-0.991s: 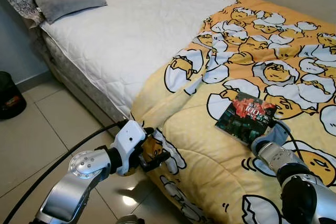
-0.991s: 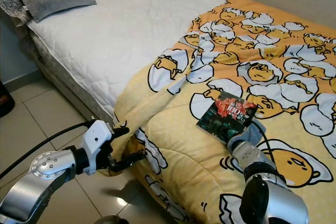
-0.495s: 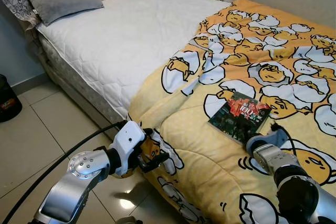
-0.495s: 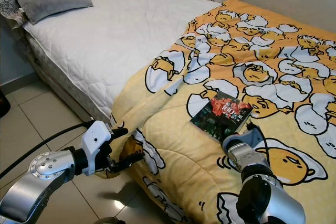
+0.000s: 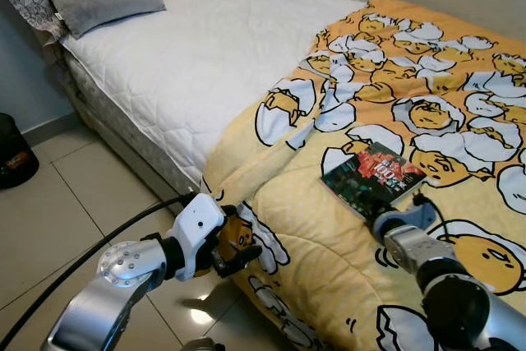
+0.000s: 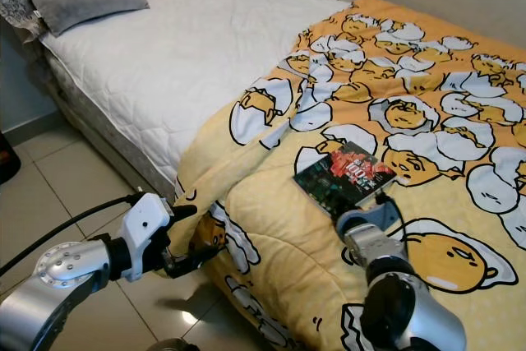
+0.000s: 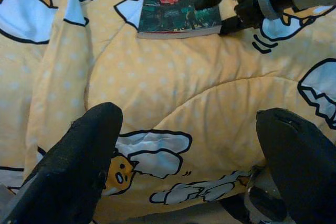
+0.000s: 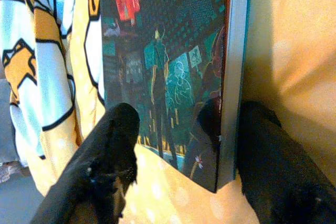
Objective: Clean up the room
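I found the book (image 5: pixel 374 179) lying flat on the duvet (image 5: pixel 444 104), near the bed's foot-side edge and well clear of the bare mattress (image 5: pixel 197 55). The right gripper (image 8: pixel 181 150) was at the book's near corner with its fingers spread wide — one finger (image 8: pixel 110 145) over the cover side, the other (image 8: pixel 273 150) beyond the spine, both low against the fabric. It held nothing. I could not tell whether either finger touched the book.

The left gripper (image 7: pixel 194 156) hung wide open and empty at the hanging edge of the duvet, just beside the bed's side.

Risks, as I judged them:

- The book lay flat on soft bedding. A close from this angle could pinch duvet with the cover, or push the book ahead instead of gripping it.
- The cover looked glossy; a grip at one corner could let it pivot or slip out on lifting.
- A grip on the cover alone could let the book fall open.
- The left gripper sat close to the loose fabric — any sweep could snag it and drag the duvet, shifting the book under the right gripper.
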`<state>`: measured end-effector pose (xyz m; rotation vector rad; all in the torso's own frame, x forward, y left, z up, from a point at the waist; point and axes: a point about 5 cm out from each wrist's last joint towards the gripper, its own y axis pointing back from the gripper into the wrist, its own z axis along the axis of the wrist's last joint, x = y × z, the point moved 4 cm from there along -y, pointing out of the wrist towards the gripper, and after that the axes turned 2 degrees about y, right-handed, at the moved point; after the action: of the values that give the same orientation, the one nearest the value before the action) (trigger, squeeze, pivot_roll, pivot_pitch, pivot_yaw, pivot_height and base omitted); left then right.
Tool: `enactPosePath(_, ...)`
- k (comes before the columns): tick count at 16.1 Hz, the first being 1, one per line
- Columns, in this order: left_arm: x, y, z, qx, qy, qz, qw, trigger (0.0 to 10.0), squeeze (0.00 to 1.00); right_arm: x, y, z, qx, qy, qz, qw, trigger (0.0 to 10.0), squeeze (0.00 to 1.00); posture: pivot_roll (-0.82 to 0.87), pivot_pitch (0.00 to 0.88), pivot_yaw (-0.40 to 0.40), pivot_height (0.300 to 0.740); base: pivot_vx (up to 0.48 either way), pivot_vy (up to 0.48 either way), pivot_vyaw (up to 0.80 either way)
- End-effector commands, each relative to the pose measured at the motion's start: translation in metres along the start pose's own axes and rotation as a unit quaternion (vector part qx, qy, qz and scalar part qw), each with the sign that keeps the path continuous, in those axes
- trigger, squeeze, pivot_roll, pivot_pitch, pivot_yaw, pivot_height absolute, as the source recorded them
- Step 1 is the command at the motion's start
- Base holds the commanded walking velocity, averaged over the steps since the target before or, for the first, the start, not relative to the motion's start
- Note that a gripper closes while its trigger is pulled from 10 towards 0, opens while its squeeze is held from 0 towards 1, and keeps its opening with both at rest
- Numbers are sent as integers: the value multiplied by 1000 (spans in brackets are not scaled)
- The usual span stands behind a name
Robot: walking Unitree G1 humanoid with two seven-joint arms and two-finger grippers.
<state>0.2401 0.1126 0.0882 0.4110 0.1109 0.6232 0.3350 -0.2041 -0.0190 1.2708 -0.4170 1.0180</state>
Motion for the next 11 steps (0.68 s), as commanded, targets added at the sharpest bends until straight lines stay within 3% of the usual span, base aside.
enactPosePath(1, 2, 4, 3, -2, -3, 4, 1000, 10000, 1000, 10, -2, 0, -1, 7, 13, 1000, 0, 0, 187, 13, 3, 740, 0, 0, 0)
enactPosePath(2, 2, 6, 5, 1, -5, 5, 1000, 10000, 1000, 5, -2, -4, 4, 19, -3, 1000, 4118, 0, 200, 23, 5, 740, 0, 0, 0)
enactPosePath(3, 3, 7, 5, 2, -6, 7, 1000, 10000, 1000, -1, -2, -9, 12, 33, -21, 999, 10000, 0, 212, 30, 9, 740, 0, 0, 0)
enactPosePath(4, 3, 10, 7, 2, -7, 9, 1000, 10000, 1000, -12, -1, -16, 21, 60, -54, 997, 10000, 0, 229, 46, 15, 740, 0, 0, 0)
enactPosePath(6, 4, 13, 8, 3, -8, 17, 1000, 10000, 1000, -25, 1, -22, 17, 70, -85, 994, 10000, 0, 243, 60, 20, 740, 0, 0, 0)
enactPosePath(11, 2, 21, 10, 6, -6, 21, 1000, 10000, 1000, 12, -5, -10, -26, 19, -10, 999, 10000, 0, 273, 81, 22, 740, 0, 0, 0)
